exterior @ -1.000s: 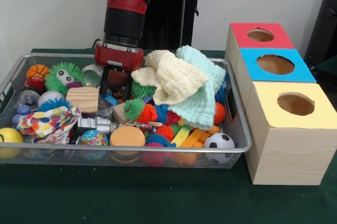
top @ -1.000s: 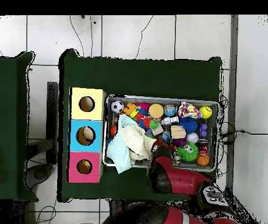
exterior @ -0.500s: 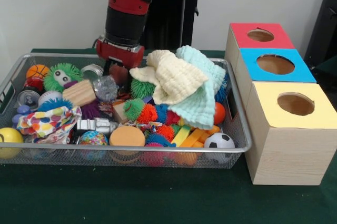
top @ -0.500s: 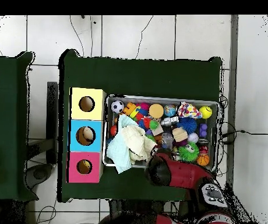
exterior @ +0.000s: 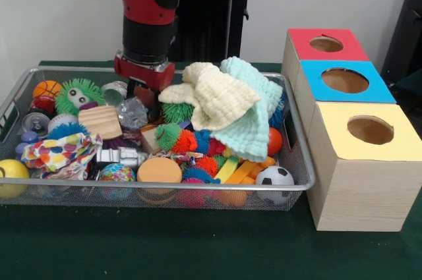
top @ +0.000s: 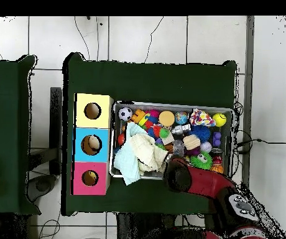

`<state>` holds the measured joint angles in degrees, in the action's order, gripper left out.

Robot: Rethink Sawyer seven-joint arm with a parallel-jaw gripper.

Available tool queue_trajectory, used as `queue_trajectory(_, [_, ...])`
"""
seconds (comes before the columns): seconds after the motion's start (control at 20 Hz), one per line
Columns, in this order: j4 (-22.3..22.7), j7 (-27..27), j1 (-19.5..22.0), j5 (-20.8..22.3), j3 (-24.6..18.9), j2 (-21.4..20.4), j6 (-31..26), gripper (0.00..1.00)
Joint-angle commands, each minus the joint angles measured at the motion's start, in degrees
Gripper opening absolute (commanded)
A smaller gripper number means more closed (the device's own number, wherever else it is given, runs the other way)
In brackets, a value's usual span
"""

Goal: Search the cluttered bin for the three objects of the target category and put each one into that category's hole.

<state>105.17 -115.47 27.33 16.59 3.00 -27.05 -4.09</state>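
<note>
The wire bin (exterior: pixel 293 161) sits on the green table (exterior: pixel 198 247), crammed with balls, spiky toys, wooden blocks and cans, with a cream cloth (exterior: pixel 214 99) and a mint cloth (exterior: pixel 254 115) heaped at its end nearest the boxes. The end effector (exterior: pixel 142 90) hangs low over the bin's far side, just beside the crumpled foil ball (exterior: pixel 134 112); it is wide open. Beside the bin stand the red box (exterior: pixel 323 46), blue box (exterior: pixel 346 81) and yellow box (exterior: pixel 366 161), each with a round hole on top.
</note>
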Motion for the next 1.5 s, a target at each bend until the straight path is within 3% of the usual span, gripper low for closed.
queue_trajectory(0.05, [6.0,-6.4,6.5,4.1,-11.8,10.5,9.9,1.00])
queue_trajectory(0.3, [7.7,-9.7,15.3,11.9,-20.5,15.2,24.5,1.00])
queue_trajectory(0.6, [8.4,-11.5,15.0,12.5,-19.7,14.5,27.7,1.00])
queue_trajectory(0.75, [8.1,-10.9,17.3,13.9,-21.7,15.1,26.8,1.00])
queue_trajectory(0.85, [8.3,-9.8,16.8,13.6,-21.1,14.5,25.9,1.00])
queue_trajectory(0.9, [8.5,-9.1,16.5,13.2,-20.9,14.2,24.8,0.00])
queue_trajectory(1.15, [9.5,-8.8,12.5,9.4,-17.1,12.0,24.7,0.00])
queue_trajectory(1.5, [11.2,-9.6,10.8,6.7,-16.1,8.4,23.5,0.00])
